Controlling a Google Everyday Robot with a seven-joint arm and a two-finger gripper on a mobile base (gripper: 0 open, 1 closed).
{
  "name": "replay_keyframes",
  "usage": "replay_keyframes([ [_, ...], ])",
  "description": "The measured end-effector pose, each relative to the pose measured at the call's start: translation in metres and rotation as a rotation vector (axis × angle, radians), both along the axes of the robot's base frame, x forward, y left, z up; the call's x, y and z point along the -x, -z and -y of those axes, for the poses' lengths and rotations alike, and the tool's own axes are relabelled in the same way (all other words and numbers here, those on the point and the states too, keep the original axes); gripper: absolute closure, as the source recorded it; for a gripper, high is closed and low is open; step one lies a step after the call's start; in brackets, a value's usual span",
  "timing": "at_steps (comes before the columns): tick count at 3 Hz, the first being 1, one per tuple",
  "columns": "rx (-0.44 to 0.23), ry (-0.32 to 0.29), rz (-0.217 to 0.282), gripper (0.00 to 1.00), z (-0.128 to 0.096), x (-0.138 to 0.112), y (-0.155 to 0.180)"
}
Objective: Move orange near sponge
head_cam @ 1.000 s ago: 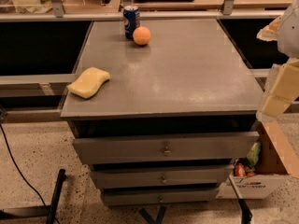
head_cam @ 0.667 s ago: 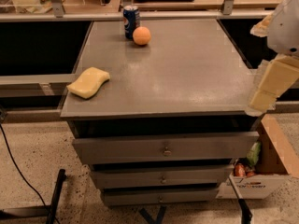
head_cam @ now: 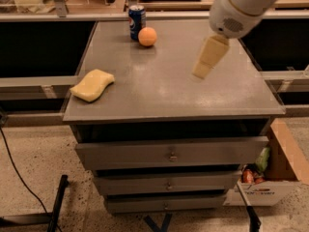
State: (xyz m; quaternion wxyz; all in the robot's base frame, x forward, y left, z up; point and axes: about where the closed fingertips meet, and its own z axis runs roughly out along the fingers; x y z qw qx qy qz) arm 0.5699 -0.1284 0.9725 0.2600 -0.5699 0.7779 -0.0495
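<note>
The orange (head_cam: 147, 36) sits at the far edge of the grey cabinet top (head_cam: 169, 91), touching or just beside a blue soda can (head_cam: 136, 21) on its left. The pale yellow sponge (head_cam: 92, 85) lies flat near the left front corner. My gripper (head_cam: 208, 58), with cream-coloured fingers, hangs from the white arm (head_cam: 241, 6) above the right middle of the top. It is well right of and nearer than the orange, and far from the sponge. It holds nothing that I can see.
The cabinet has three drawers (head_cam: 171, 153) below the top. A cardboard box (head_cam: 270, 178) with items stands on the floor at the right. A black cable (head_cam: 19, 178) runs on the floor at left. Shelving lies behind.
The arm has swung in from the right edge of the view toward the middle of the cabinet top. The orange, can and sponge have not moved.
</note>
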Motion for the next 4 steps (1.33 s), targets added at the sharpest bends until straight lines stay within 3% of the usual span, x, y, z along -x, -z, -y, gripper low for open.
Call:
replay_keyframes([
  [1, -0.089, 0.015, 0.054, 0.0, -0.018, -0.063, 0.007],
  [2, -0.218, 0.064, 0.101, 0.0, -0.012, -0.114, 0.016],
  [3, -0.24, 0.068, 0.11, 0.0, -0.014, -0.125, 0.02],
  [4, -0.325, 0.059, 0.09, 0.0, -0.015, -0.12, 0.023],
])
